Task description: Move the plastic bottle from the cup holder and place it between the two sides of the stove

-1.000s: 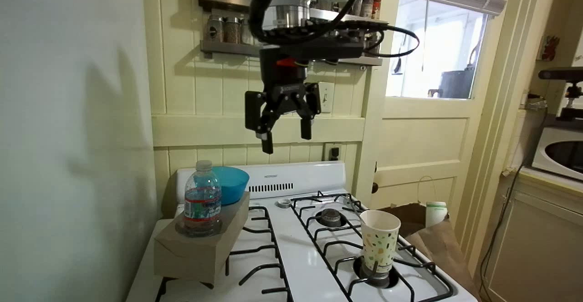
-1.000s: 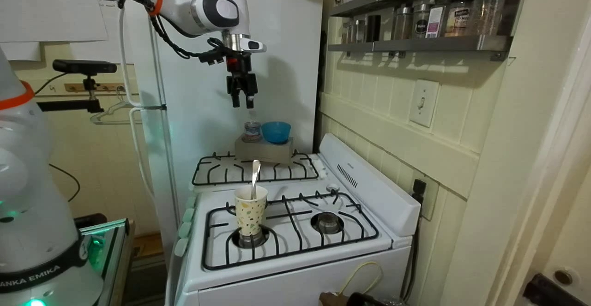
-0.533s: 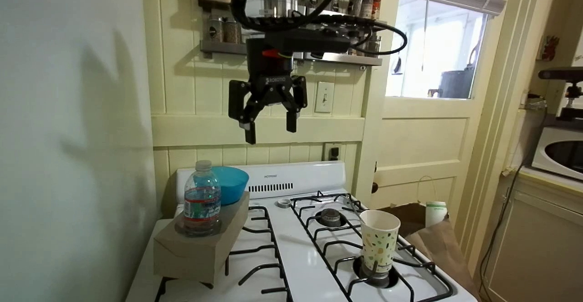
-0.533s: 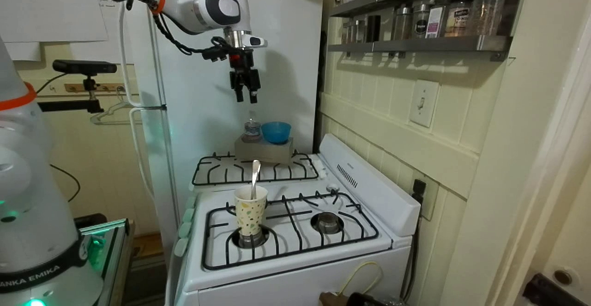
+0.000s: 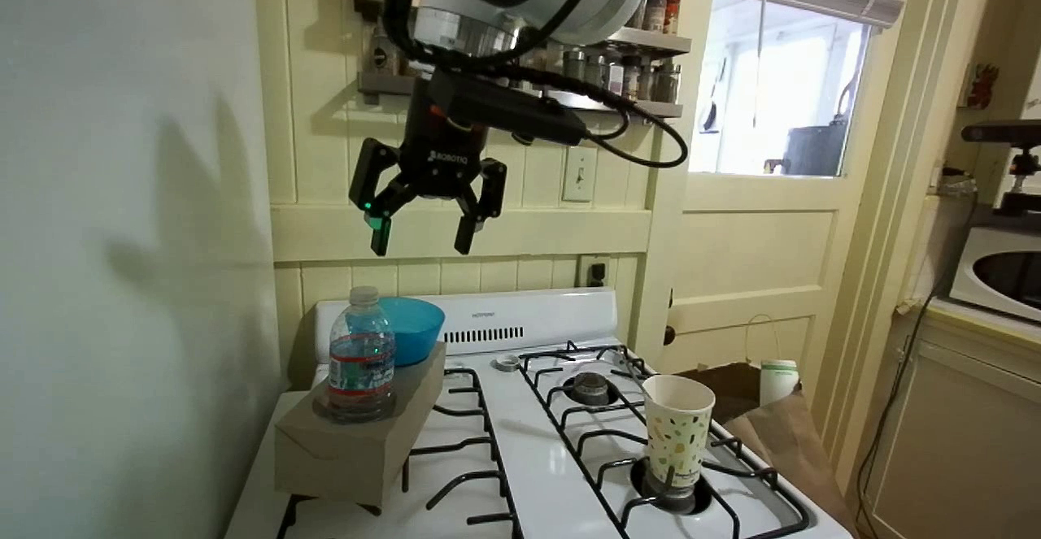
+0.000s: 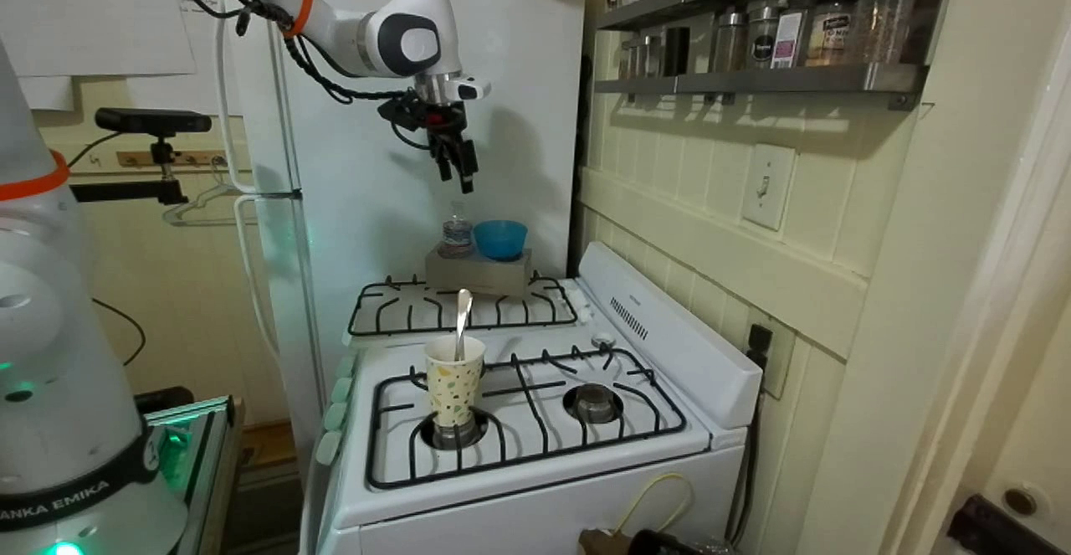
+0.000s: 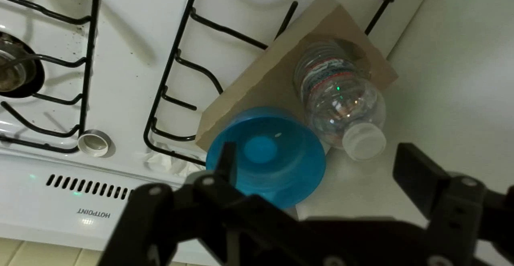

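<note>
The clear plastic bottle (image 5: pixel 362 364) with a pale cap and label band stands upright in one end of the grey-beige cup holder (image 5: pixel 346 462). The bottle (image 6: pixel 457 238) and cup holder (image 6: pixel 468 274) also show in an exterior view. The holder sits on a grate of the white stove (image 5: pixel 537 449), whose plain strip (image 7: pixel 128 73) runs between the grates. My gripper (image 5: pixel 421 248) is open and empty, tilted, above the bottle and bowl. In the wrist view, the bottle (image 7: pixel 341 93) and its cap lie just ahead of the gap between my fingers (image 7: pixel 317 155), apart from them.
A blue bowl (image 7: pixel 267 157) sits in the cup holder beside the bottle. A printed paper cup (image 6: pixel 454 383) with a spoon stands on a burner of the opposite grate. A small ring (image 7: pixel 94 143) lies on the strip near the backguard. The pale side of a refrigerator stands close beside the bottle.
My gripper has moved toward the bottle's side, leftward in an exterior view, and has tilted. The bottle, bowl and cup holder have not moved.
</note>
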You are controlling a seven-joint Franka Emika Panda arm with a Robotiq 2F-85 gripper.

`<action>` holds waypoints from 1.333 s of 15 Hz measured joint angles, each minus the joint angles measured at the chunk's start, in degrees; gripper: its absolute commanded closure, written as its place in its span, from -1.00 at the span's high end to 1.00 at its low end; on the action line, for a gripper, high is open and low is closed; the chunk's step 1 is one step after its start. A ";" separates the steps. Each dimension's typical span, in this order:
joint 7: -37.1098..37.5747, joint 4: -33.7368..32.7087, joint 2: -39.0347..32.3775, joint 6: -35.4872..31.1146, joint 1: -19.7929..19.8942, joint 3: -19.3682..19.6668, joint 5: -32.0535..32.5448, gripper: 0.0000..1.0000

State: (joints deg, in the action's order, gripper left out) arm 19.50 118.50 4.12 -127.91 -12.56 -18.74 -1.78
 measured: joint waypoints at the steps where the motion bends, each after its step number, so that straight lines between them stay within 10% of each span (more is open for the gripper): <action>1: 0.00 -0.21 -0.87 0.00 -0.30 -0.02 0.00 1.00; 11: -0.41 -12.52 -13.60 6.22 -4.91 -0.12 7.39 0.75; 20: -0.41 -18.82 -17.15 12.31 -7.85 1.13 9.23 -0.68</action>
State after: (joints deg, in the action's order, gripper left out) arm 19.09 99.68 -13.03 -115.60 -20.40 -17.61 7.45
